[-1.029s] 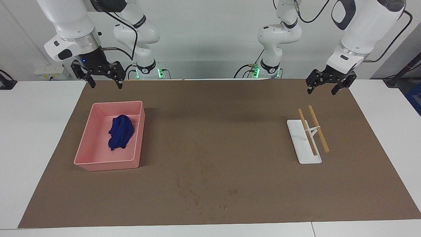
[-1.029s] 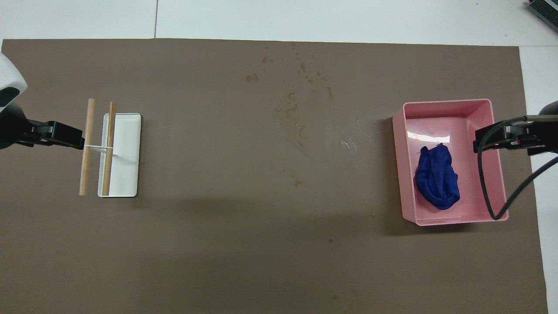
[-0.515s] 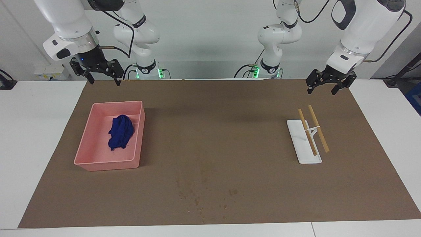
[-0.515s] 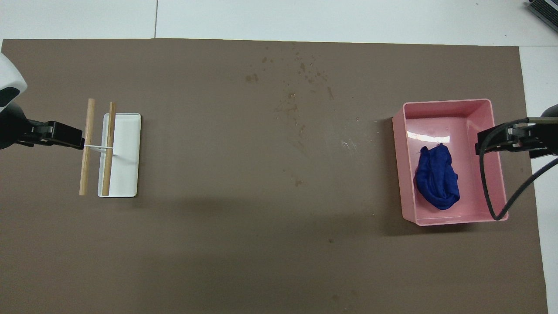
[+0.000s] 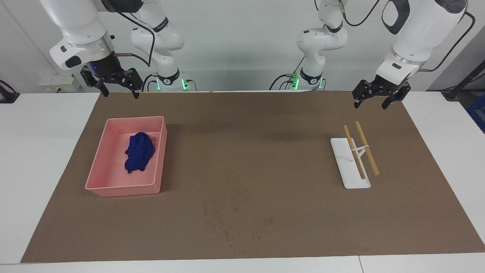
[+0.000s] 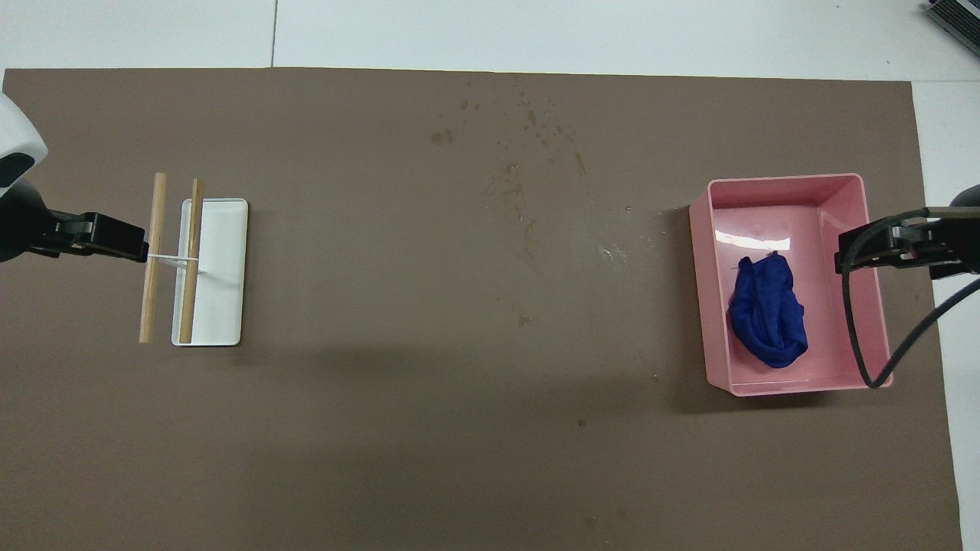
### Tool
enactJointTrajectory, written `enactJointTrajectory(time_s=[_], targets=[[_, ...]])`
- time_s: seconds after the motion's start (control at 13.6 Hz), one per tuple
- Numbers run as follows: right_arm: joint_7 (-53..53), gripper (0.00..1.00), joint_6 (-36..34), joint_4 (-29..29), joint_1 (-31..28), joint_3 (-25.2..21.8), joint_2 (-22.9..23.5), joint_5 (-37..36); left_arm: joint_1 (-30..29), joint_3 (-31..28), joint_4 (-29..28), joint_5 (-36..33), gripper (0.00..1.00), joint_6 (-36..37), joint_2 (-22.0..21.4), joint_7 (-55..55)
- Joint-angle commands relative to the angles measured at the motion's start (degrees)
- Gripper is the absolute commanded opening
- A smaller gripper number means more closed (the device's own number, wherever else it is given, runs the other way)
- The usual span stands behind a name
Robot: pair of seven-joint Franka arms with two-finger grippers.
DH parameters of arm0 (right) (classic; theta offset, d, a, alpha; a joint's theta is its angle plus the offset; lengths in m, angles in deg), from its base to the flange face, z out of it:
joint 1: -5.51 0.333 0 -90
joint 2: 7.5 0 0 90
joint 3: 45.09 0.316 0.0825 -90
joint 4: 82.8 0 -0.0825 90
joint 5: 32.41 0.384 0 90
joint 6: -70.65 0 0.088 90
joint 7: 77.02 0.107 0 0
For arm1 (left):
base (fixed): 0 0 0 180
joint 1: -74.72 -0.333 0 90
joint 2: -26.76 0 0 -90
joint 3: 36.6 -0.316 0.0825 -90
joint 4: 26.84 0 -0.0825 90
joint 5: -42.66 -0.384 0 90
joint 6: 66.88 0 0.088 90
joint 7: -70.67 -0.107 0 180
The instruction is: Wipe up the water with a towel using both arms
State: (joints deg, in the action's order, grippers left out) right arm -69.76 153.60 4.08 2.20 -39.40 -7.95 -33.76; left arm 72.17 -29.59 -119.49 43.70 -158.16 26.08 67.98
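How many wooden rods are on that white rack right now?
2. Both wooden rods lie side by side across the white rack, toward the left arm's end of the table. None looks hidden.

1 blue towel [image 5: 139, 151], 1 pink tray [image 5: 99, 167], 1 white stand [image 5: 345, 167] with 2 wooden rods [image 5: 366, 148], 1 brown mat [image 5: 265, 159], 2 arms [image 5: 416, 30], 2 hands [image 5: 118, 91].

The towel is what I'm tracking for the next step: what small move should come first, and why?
Probably the right end effector should come down into the pink tray toward the towel. It hangs open in the air near the tray's robot-side end, holding nothing, and the towel lies bunched inside the tray, untouched. The water drops sit on the brown mat, farther from the robots.
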Motion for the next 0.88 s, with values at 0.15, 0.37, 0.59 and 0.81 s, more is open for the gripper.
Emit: enactJointTrajectory(time_s=[0.15, 0.37, 0.59, 0.81], targets=[[0.6, 1.00, -0.3, 1.6, 5.0, -6.3, -1.5, -0.2, -0.3, -0.1, -0.6, 0.6, 1.00, 0.2, -1.0, -0.4], [0.4, 1.00, -0.2, 1.8, 5.1, -6.3, -1.5, -0.2, -0.3, -0.1, -0.6, 0.6, 1.00, 0.2, -1.0, -0.4], [0.4, 1.00, 0.1, 1.8, 5.2, -6.3, -1.5, -0.3, -0.3, -0.1, -0.6, 0.6, 1.00, 0.2, -0.9, -0.4], [0.7, 1.00, 0.1, 2.0, 5.2, -6.3, -1.5, -0.3, -0.3, -0.1, -0.6, 0.6, 1.00, 0.2, -0.9, -0.4]])
